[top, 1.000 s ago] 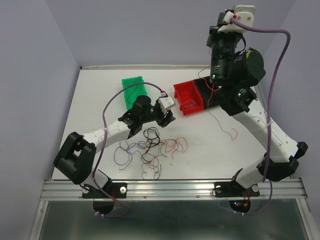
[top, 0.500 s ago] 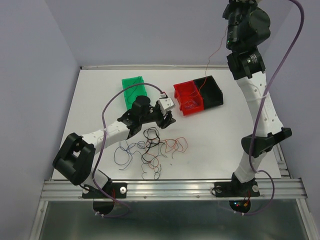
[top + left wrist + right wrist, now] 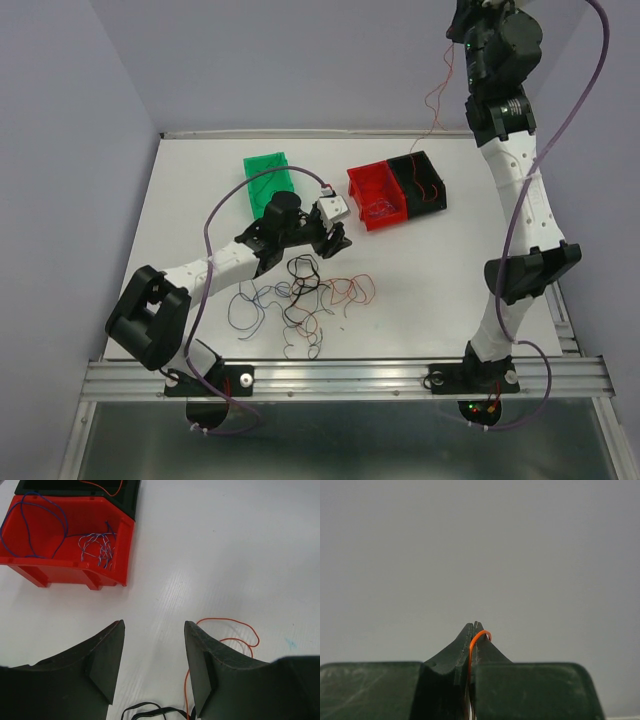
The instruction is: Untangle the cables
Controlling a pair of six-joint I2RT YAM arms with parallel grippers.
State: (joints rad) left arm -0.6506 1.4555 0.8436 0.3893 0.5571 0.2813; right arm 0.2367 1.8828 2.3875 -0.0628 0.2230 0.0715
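Right end effector (image 3: 474, 628): closed tight on one orange wire (image 3: 472, 647) and raised high above the far right of the surface (image 3: 190, 200). The strand hangs down toward the black bin (image 3: 428, 178).
Left end effector (image 3: 154, 626): jaws wide apart with nothing between them, poised low over the surface at the far side of the tangle (image 3: 305, 295).
Done so far: blue and pale strands lie in the red bin (image 3: 65, 569), and an orange strand shows in the black bin.
Left to do: the tangle, a loose heap of black, red, orange and blue wires, lies on the near middle of the surface. By this evidence the sorting is well short of finished.
Green bin (image 3: 268, 172): contents too fine to tell.
Edges: walls close the left, far and right sides, and a metal rail (image 3: 340, 378) runs along the near edge.
Open room: the surface right of the tangle, and the strip between the tangle and the bins.
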